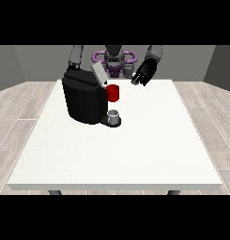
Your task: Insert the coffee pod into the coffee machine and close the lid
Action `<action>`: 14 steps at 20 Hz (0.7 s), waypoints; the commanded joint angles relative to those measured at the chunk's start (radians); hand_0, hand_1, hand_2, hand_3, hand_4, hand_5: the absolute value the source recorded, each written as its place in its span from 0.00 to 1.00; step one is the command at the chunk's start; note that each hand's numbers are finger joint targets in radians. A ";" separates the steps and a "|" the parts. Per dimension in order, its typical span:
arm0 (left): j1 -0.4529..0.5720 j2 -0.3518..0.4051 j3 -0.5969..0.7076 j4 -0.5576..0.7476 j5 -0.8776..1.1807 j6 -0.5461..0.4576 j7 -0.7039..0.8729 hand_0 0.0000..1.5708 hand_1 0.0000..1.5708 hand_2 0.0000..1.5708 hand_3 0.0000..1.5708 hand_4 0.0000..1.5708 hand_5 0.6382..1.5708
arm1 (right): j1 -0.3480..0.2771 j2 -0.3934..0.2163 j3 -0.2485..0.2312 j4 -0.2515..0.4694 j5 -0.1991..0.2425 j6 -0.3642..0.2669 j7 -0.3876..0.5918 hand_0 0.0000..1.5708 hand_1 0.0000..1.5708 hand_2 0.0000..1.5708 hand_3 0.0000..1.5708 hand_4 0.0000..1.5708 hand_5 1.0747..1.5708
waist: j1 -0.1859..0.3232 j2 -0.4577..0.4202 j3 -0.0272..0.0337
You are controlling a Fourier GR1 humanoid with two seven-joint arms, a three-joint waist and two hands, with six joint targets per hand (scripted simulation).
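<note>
Front view is showing the robot hand [143, 73] at the view's right hovering with fingers curled, possibly pinching something unclear, just right of the coffee machine [84, 98] with raised lid [98, 74]; pod location unclear.

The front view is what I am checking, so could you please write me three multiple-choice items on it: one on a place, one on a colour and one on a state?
1. Where on the white table is the coffee machine?
A. far part, view's left
B. near edge, view's right
C. near edge, middle

2. What colour is the thing at the machine's front?
A. green
B. red
C. yellow

3. How is the machine's lid?
A. shut flat
C. lying on the table
B. raised

Key: 1 A, it stands left of centre near the robot. 2 B, it shows red. 3 B, the grey flap tilts up above the body.
</note>
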 commanded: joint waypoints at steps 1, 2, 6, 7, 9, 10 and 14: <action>-0.116 0.036 0.045 0.002 0.016 -0.063 0.029 0.89 0.89 0.89 0.85 0.38 1.00 | -0.039 0.023 0.022 -0.009 0.011 -0.002 0.017 0.00 0.00 0.00 0.00 0.00 1.00 | -0.032 0.024 -0.0001; -0.065 0.064 0.035 0.010 -0.002 -0.024 -0.039 0.85 0.85 0.86 0.84 0.38 1.00 | 0.003 -0.010 0.018 -0.060 -0.014 0.049 0.002 0.00 0.00 0.00 0.00 0.00 1.00 | -0.071 0.014 -0.0003; -0.195 0.030 0.103 0.011 0.061 -0.116 0.083 0.63 0.63 0.77 0.87 0.33 1.00 | -0.040 0.039 0.014 -0.027 -0.017 0.009 -0.010 0.00 0.00 0.00 0.00 0.00 1.00 | -0.065 0.017 0.0002; -0.211 0.036 0.103 0.002 0.063 -0.131 0.085 0.61 0.61 0.74 0.86 0.33 1.00 | -0.044 0.026 0.010 -0.026 -0.011 0.008 0.014 0.00 0.00 0.00 0.00 0.00 1.00 | -0.064 0.003 0.0001; -0.257 0.039 0.134 0.009 0.076 -0.119 0.111 0.79 0.79 0.81 0.81 0.32 1.00 | -0.075 -0.002 -0.010 -0.031 -0.035 0.046 -0.041 0.00 0.00 0.00 0.00 0.00 1.00 | -0.077 0.050 0.0002; -0.259 0.035 0.155 0.028 0.096 -0.134 0.125 0.76 0.76 0.79 0.80 0.31 1.00 | -0.059 0.036 0.011 -0.056 -0.031 0.026 -0.018 0.00 0.00 0.00 0.00 0.00 1.00 | -0.095 0.031 0.0001; -0.303 0.095 0.174 0.052 0.085 -0.126 0.101 0.77 0.77 0.81 0.80 0.30 1.00 | -0.048 0.019 0.037 -0.107 -0.010 0.022 -0.031 0.00 0.00 0.00 0.00 0.00 1.00 | -0.150 0.075 -0.0001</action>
